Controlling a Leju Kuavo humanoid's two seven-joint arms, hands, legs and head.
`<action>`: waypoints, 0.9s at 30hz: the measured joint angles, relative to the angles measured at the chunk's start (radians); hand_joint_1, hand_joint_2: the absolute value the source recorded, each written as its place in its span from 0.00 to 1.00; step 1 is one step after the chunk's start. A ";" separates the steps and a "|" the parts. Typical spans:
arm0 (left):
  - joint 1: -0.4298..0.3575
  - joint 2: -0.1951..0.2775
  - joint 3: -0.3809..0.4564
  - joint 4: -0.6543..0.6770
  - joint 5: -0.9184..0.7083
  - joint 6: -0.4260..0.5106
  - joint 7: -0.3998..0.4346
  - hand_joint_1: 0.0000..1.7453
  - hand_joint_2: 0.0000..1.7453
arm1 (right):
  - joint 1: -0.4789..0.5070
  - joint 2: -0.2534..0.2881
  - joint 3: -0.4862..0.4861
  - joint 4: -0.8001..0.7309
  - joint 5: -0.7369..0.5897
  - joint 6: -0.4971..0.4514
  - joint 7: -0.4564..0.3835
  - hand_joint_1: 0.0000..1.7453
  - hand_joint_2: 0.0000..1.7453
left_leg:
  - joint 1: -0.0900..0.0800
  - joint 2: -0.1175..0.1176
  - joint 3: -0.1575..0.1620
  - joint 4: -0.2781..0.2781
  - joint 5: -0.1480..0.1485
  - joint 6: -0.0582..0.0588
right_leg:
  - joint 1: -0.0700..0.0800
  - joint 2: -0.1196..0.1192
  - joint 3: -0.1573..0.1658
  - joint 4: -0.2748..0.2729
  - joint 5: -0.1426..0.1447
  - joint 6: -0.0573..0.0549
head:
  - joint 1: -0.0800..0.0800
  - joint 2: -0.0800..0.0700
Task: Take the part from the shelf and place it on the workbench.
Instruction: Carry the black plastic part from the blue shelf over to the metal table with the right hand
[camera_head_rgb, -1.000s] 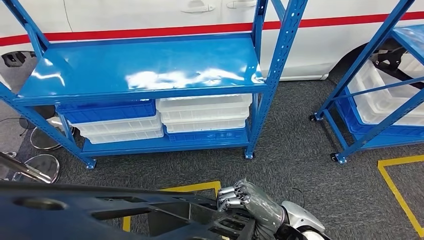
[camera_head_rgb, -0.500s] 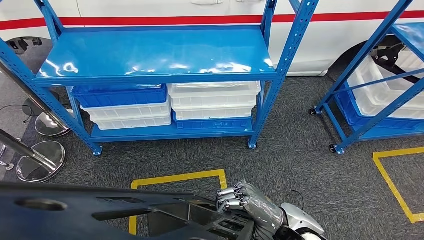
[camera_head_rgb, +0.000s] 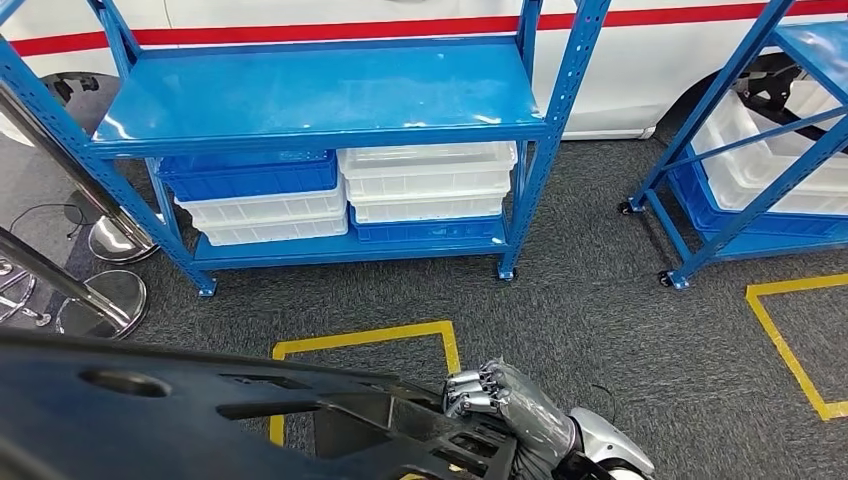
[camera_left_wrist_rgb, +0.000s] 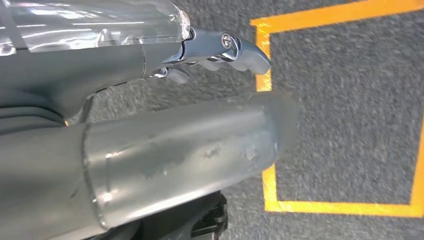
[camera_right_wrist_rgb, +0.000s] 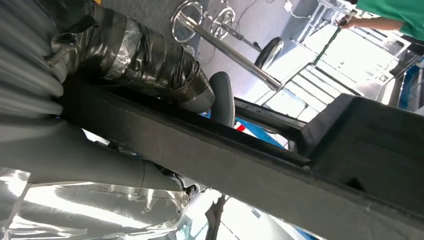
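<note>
The large black part (camera_head_rgb: 220, 420) lies across the bottom of the head view, off the blue shelf (camera_head_rgb: 320, 100) (its top board bare). The right hand (camera_head_rgb: 505, 405) grips the part's right edge, fingers curled over it. The left hand (camera_left_wrist_rgb: 150, 150) hangs over carpet and yellow floor tape (camera_left_wrist_rgb: 267, 150); it is open and holds nothing. Since a second ago the view has shifted: the shelf sits higher and further off.

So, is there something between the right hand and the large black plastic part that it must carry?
No. The right hand already grips the edge of the large black plastic part, fingers curled over it, with nothing between them. The workbench is not in sight, so the way there cannot be judged.
</note>
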 joint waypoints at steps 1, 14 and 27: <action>0.000 0.001 0.000 0.000 0.000 0.000 0.000 0.00 0.00 | 0.002 0.000 0.000 0.000 0.000 0.000 0.000 1.00 1.00 | 0.006 0.000 0.017 -0.001 0.024 -0.009 | -0.006 0.000 -0.019 0.014 0.004 0.005 | 0.000 0.000; -0.003 0.015 0.000 0.001 -0.007 0.002 -0.004 0.00 0.00 | 0.026 -0.001 -0.028 0.004 -0.037 0.041 -0.019 1.00 1.00 | 0.007 0.005 0.083 -0.234 0.117 0.049 | -0.018 0.008 -0.148 0.304 -0.177 0.071 | 0.000 0.000; 0.003 0.059 0.005 0.001 -0.011 0.026 0.037 0.00 0.00 | 0.034 0.001 -0.034 -0.018 -0.056 0.103 -0.081 1.00 1.00 | 0.003 0.006 -0.019 -0.169 0.112 0.002 | 0.001 0.019 0.085 -0.004 -0.075 0.000 | -0.001 0.000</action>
